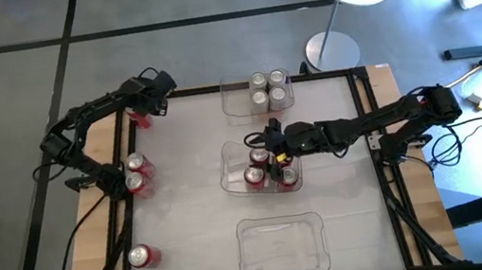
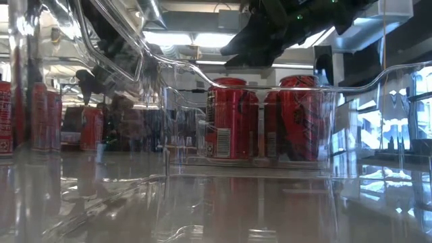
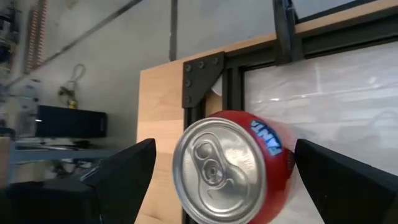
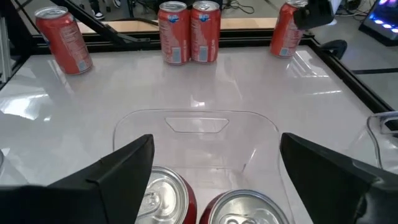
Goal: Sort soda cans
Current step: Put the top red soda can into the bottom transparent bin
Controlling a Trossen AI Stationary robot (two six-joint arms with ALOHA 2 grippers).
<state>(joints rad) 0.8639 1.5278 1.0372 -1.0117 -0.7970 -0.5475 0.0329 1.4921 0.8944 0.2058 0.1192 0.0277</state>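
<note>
High view: the left hand point(image 1: 144, 114) sits at the counter's far left corner, directly over a red can point(image 1: 140, 120). Left wrist view shows that can point(image 3: 233, 168) between the spread fingers point(image 3: 121, 171), neither finger touching it.

The right hand point(image 1: 269, 150) hangs over the middle tray point(image 1: 230, 170) at the counter's center, fingers wide apart. Three red cans point(image 1: 255, 175) and a fourth can point(image 1: 289, 177) stand in that tray below the hand. Four silver cans point(image 1: 269, 91) fill the far tray point(image 1: 234, 103). Two red cans point(image 1: 136, 172) stand along the left edge, one more point(image 1: 142, 256) near the front left corner. The near tray point(image 1: 281, 244) lies at the front edge.
</note>
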